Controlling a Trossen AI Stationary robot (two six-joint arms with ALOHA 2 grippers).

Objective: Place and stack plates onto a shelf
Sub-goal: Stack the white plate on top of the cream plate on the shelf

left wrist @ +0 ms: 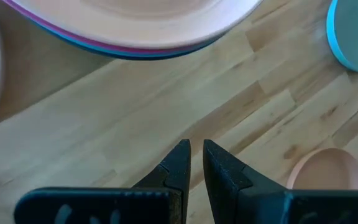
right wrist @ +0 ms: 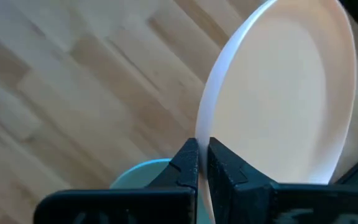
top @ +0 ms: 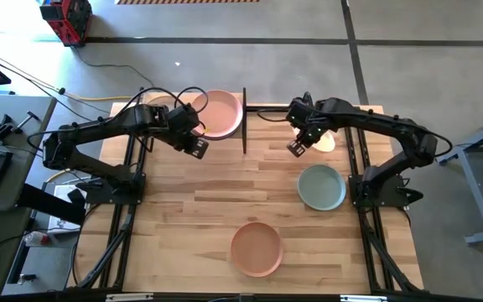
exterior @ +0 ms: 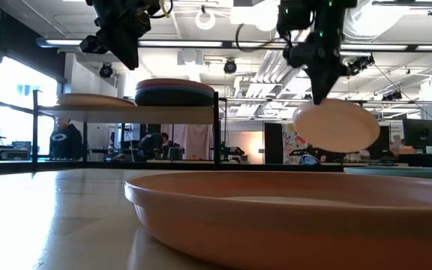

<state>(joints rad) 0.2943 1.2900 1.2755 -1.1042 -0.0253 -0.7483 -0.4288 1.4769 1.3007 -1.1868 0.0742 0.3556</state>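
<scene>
A cream plate (exterior: 336,125) hangs above the table's far right, with my right gripper (exterior: 322,96) shut on it, just right of the shelf's end. The shelf (exterior: 126,114) stands at the far edge on black posts. It carries a stack of plates with a pink one on top (top: 219,113) and a beige plate (exterior: 94,100) to its left. My left gripper (top: 198,144) hovers in front of the stack, fingers nearly together (left wrist: 196,152) and holding nothing. A sage green plate (top: 321,186) and a peach-orange plate (top: 256,248) lie flat on the tabletop. My right gripper pinches the cream plate's rim (right wrist: 202,134) between its two fingers, one on each face. The fingers come from above, pointing steeply down. The plate hangs below them, tilted and lifted clear of the table.
The peach-orange plate (exterior: 291,217) fills the near middle of the table. The sage green plate (right wrist: 142,174) lies below my right gripper. The shelf's black end post (top: 244,122) stands between the two grippers. Bare wood stretches across the table's left half (top: 174,218).
</scene>
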